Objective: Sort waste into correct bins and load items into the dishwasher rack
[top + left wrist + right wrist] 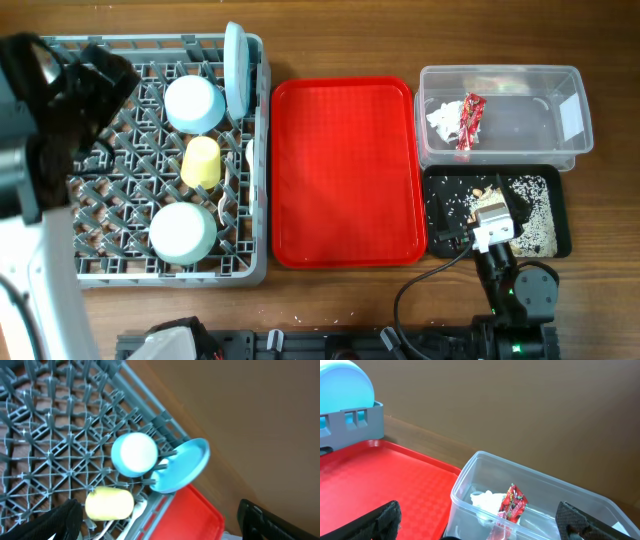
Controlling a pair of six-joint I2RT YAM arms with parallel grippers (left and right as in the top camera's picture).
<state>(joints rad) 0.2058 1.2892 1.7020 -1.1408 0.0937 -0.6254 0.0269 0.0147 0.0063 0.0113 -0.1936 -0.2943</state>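
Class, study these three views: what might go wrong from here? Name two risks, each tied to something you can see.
1. The plate stands on edge in the rack's outermost row; a knock from the left arm may tip it onto the red tray.
2. The open right fingers hang over the black tray; withdrawing carelessly might flick rice scraps onto the table.

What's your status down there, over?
Left gripper, right gripper open, empty. Napkin and wrapper in clear tub, rice scraps in black tray. Bowls, yellow cup, plate in dishwasher rack. Nothing blocking.
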